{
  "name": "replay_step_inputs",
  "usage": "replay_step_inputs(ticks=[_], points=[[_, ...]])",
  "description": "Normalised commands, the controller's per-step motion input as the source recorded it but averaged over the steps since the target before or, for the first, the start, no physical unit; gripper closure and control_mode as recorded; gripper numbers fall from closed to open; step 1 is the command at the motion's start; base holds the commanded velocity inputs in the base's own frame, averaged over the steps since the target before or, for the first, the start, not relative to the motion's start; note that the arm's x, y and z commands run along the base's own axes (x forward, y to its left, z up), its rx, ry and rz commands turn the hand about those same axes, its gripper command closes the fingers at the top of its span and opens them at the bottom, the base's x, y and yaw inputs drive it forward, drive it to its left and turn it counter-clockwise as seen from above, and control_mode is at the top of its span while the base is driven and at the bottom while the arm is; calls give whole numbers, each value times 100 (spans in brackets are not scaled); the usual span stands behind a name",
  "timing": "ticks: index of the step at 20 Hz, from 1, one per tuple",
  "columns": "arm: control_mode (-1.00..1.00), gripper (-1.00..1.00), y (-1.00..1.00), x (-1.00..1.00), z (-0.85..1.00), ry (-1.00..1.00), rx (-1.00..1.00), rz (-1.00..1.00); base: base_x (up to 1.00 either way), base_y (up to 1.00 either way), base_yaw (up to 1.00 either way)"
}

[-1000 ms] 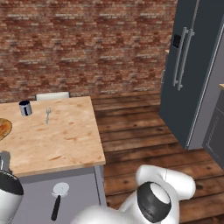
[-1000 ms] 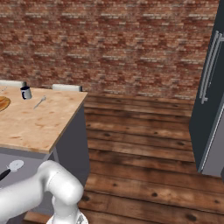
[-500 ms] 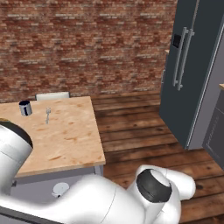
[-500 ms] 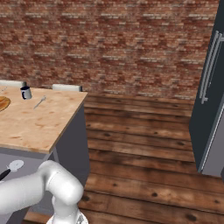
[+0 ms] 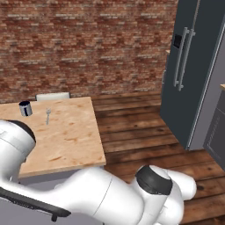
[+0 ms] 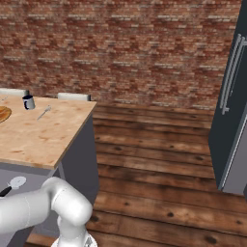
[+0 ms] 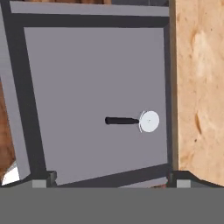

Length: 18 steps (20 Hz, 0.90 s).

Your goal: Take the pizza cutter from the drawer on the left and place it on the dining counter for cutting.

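Note:
The drawer [image 7: 83,74] is pulled open, and I look straight down into its grey floor. The pizza cutter [image 7: 133,121] lies flat inside, its black handle pointing left and its round silver wheel toward the dining counter [image 7: 199,87]. My gripper [image 7: 111,181] hovers above the drawer, open, with its fingertips [image 7: 41,180] spread wide and nothing between them. In the right base view the pizza cutter [image 6: 14,185] shows below the edge of the dining counter [image 6: 38,137], just beyond my arm. The arm bends low in front of the dining counter [image 5: 66,136].
On the counter stand a dark blue and white mug [image 5: 25,108] and a fork [image 5: 48,116], with a pizza at its left. White chair backs [image 6: 73,96] stand behind it. A tall dark fridge [image 5: 193,74] rises on the right across a wooden floor.
The arm has moved up and a little right over the open drawer, and now covers the cutter in the left base view. The base and the counter things have stayed put.

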Motion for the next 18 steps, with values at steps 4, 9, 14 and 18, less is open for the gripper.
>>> replay_step_inputs(ticks=[4,9,14,18], points=[[-100,-100,0,18,-36,2,0,0,0,0,0],[-100,-100,0,29,-38,4,4,-7,0,0,0],[-100,-100,0,16,-18,6,5,-25,0,0,0],[-100,-100,0,0,-7,8,3,-43,0,0,0]])
